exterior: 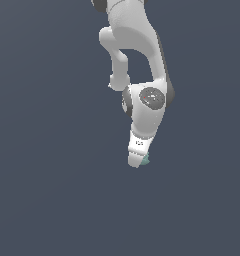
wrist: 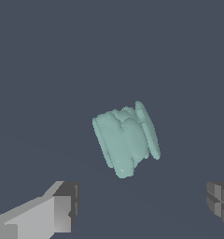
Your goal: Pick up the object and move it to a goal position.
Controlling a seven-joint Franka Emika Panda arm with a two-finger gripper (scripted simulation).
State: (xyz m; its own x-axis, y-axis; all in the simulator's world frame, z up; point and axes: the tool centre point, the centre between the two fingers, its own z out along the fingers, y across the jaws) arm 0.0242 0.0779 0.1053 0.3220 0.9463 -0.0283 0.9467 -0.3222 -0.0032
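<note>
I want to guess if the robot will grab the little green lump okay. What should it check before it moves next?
1. White robot hand open: ok, its two fingers stand far apart.
2. Small pale teal-green ridged lump in sight: ok in the wrist view; in the exterior view only a sliver peeks out behind the hand.
3. Lump between the fingers: not ok yet, the fingers are not around it.
4. Fingers touching the lump: not ok, a gap shows.
5. Height of the hand above the lump: cannot tell.
6. Dark grey floor near the lump free of other things: ok in what shows.
</note>
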